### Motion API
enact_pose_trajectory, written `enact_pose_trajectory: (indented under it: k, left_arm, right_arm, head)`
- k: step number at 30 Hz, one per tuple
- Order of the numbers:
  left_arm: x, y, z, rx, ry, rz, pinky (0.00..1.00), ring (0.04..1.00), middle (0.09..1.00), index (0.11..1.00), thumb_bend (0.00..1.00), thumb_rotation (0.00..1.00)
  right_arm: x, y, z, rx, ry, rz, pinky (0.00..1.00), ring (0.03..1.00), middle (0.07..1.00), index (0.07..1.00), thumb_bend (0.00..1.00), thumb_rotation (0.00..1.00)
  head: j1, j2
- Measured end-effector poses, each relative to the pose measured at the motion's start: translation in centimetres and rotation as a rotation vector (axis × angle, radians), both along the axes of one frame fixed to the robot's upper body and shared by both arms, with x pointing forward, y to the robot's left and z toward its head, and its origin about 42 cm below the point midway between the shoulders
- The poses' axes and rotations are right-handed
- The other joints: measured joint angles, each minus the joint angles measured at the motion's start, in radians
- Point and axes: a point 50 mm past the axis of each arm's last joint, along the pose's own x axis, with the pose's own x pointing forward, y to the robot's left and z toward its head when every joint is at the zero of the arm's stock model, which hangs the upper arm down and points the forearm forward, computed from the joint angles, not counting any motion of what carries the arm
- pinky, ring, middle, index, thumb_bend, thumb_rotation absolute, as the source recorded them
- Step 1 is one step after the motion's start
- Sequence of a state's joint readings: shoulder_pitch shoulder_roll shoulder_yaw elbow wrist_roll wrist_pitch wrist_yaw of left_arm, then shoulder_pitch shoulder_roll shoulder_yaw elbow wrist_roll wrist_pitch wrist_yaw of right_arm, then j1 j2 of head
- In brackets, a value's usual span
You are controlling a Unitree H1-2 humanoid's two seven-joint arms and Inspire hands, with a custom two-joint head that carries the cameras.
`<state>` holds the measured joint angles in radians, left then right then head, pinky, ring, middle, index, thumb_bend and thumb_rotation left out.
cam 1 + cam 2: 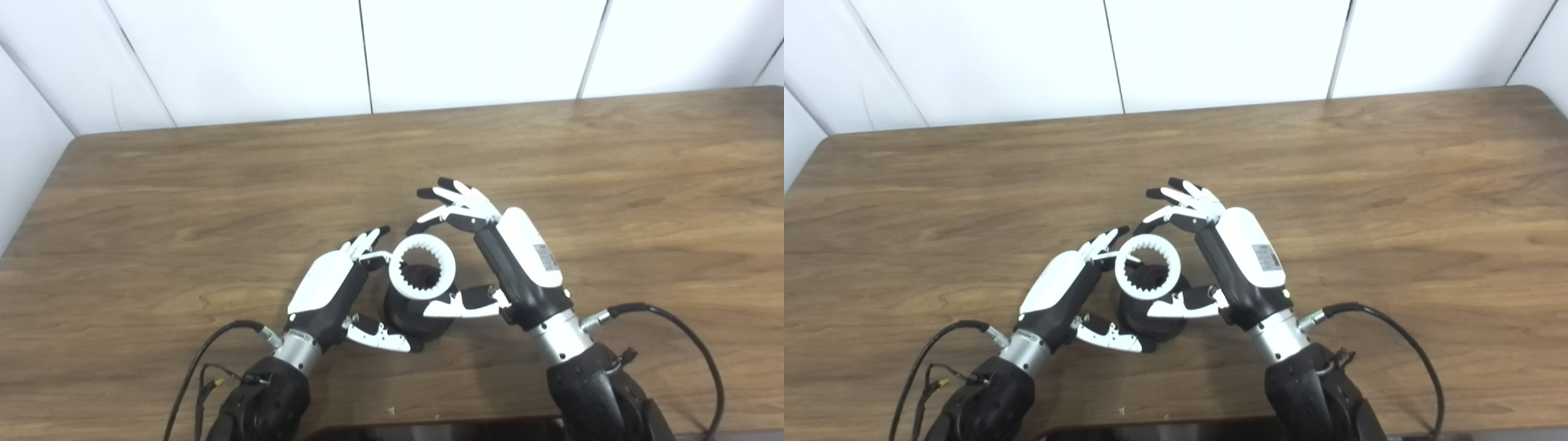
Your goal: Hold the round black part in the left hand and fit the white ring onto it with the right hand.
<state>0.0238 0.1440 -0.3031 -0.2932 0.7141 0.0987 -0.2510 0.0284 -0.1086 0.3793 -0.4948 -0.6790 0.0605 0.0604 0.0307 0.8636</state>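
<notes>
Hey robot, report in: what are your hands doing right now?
Left hand gripping round black part on table. Right hand pinching white ring, held above it, not seated. Nothing blocking.

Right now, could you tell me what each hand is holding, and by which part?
The left hand grips the black part around its lower sides. The right hand pinches the white ring at its outer rim.
</notes>
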Motion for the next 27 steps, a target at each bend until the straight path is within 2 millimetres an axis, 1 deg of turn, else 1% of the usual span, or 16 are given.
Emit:
enact_pose_trajectory:
  k: [8, 12, 16, 20, 27]
  left_arm:
    - [0.0, 0.0, 0.0, 0.001, 0.002, 0.002, 1.0, 1.0, 1.0, 0.634, 1.0, 0.32]
    - [0.0, 0.1, 0.0, 0.001, 0.003, 0.002, 1.0, 1.0, 1.0, 0.634, 1.0, 0.31]
    - [0.0, 0.2, 0.0, 0.004, 0.002, 0.004, 1.0, 1.0, 1.0, 0.634, 1.0, 0.31]
    - [0.0, 0.4, 0.0, 0.01, 0.002, 0.005, 1.0, 1.0, 1.0, 0.635, 1.0, 0.32]
    - [0.0, 0.8, -0.1, 0.049, -0.006, 0.009, 1.0, 1.0, 1.0, 0.634, 1.0, 0.3]
  right_arm:
    - [-0.2, 0.2, -0.9, -0.007, 0.026, 0.006, 0.96, 0.927, 0.84, 0.482, 0.52, 0.14]
    - [0.0, 0.3, -1.6, -0.02, 0.047, 0.004, 0.97, 0.93, 0.845, 0.482, 0.52, 0.14]
    - [-0.1, 0.2, -1.6, -0.02, 0.039, 0.004, 0.97, 0.928, 0.843, 0.482, 0.52, 0.14]
    - [-0.1, 0.2, -1.6, -0.02, 0.036, 0.004, 0.99, 0.931, 0.841, 0.482, 0.52, 0.14]
    - [-0.2, -0.1, -1.7, -0.024, 0.041, -0.002, 0.98, 0.93, 0.843, 0.482, 0.52, 0.14]
  head:
    - [0.002, 0.006]
    - [-0.005, 0.009]
    - [-0.012, 0.012]
    - [-0.017, 0.017]
    - [-0.014, 0.021]
